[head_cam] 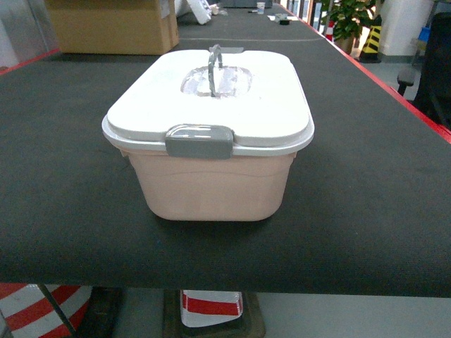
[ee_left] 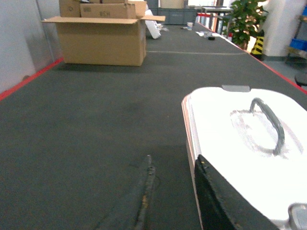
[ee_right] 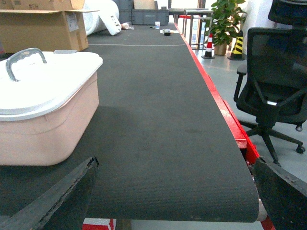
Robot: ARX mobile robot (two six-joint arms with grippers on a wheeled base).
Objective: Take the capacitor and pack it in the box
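While nothing is gripped on either side, the left gripper (ee_left: 175, 201) has its jaws spread with only dark surface (ee_left: 96, 124) between them, the right-hand finger sitting just beside the box (ee_left: 240, 139). That peach tub is right of those jaws, lid (head_cam: 211, 95) on, grey handle (head_cam: 214, 65) standing up, front latch (head_cam: 199, 141) down. A cardboard carton (ee_left: 103, 40) sits well ahead, off to their left. Over on the right gripper (ee_right: 172, 201), the jaws are wide apart, empty, and the box is ahead-left of them, apart. An office chair (ee_right: 273, 81) stands off the surface edge to their right, potted plant (ee_right: 225, 19) further back.
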